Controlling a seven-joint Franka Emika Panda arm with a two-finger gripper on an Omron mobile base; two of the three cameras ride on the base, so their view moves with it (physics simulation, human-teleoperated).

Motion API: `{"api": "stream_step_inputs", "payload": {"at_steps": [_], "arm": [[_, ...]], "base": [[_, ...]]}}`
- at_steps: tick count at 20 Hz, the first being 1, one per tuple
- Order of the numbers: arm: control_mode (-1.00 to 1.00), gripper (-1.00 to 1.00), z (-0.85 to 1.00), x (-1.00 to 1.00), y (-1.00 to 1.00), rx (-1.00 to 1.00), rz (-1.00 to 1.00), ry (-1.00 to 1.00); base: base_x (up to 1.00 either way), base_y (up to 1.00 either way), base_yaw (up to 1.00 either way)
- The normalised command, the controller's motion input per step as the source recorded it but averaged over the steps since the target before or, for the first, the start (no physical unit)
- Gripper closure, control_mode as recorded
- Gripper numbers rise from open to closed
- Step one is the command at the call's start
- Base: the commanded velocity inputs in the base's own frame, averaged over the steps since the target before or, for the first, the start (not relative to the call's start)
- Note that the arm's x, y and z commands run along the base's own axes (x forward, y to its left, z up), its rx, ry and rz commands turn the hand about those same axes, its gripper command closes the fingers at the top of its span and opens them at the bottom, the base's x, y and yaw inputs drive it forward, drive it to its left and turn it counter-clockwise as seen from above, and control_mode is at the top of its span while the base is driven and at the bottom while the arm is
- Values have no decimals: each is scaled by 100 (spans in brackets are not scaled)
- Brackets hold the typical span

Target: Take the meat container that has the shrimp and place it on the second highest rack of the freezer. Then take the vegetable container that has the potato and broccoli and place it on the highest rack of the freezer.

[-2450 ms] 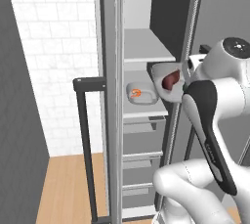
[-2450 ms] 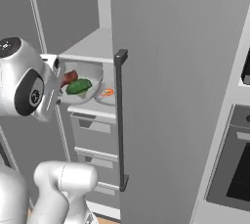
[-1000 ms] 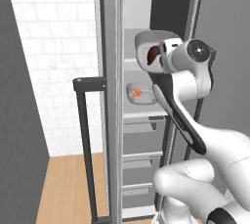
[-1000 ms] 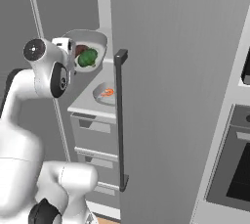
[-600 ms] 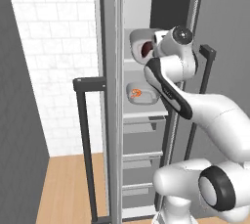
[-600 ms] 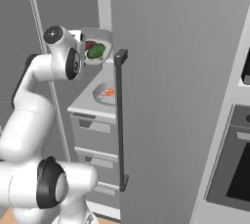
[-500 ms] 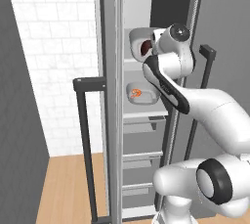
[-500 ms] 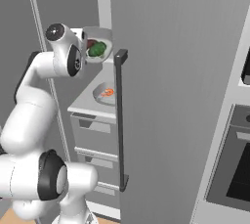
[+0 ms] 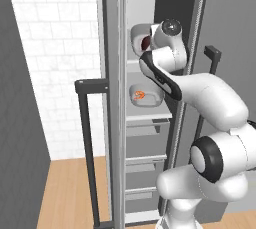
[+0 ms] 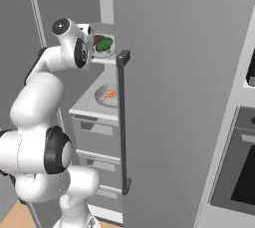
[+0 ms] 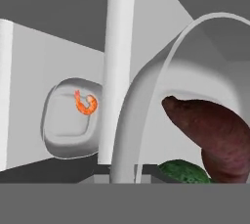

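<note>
The vegetable container [image 10: 104,47] hangs at the level of the highest rack [image 10: 110,57] inside the freezer [image 10: 164,72], with my gripper [image 10: 91,44] shut on its near rim. It carries the green broccoli [image 10: 104,45] and the dark potato [image 10: 98,38]. Close up in the hand view are the potato [image 11: 215,130], the broccoli [image 11: 183,171] and the container's rim [image 11: 146,96]. One level lower, the meat container [image 9: 146,96] with the shrimp [image 9: 140,94] rests on the second highest rack [image 9: 150,115]. The shrimp [image 11: 86,104] also lies below the highest rack's white front edge.
The open freezer door with its long dark bar handle [image 10: 123,122] stands just right of the arm. Another dark bar handle [image 9: 87,148] is at the left. Grey drawers [image 10: 94,127] sit under the racks. An oven [image 10: 234,172] is at the far right.
The arm has lifted the vegetable container from beside the lower rack up to the top rack's level and pushed it deeper into the freezer. The shrimp container has stayed put.
</note>
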Motion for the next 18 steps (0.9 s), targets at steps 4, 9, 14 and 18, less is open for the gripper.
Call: {"api": "stream_step_inputs", "payload": {"at_steps": [4,9,14,18], "arm": [[-100,100,3,52,0,0,-3,0],[-100,100,-1,55,-4,0,0,3],[-100,100,-13,63,-6,0,0,1],[-100,100,-6,73,0,0,0,0]], "base": [[0,0,0],[0,0,0],[0,0,0],[0,0,0]]}}
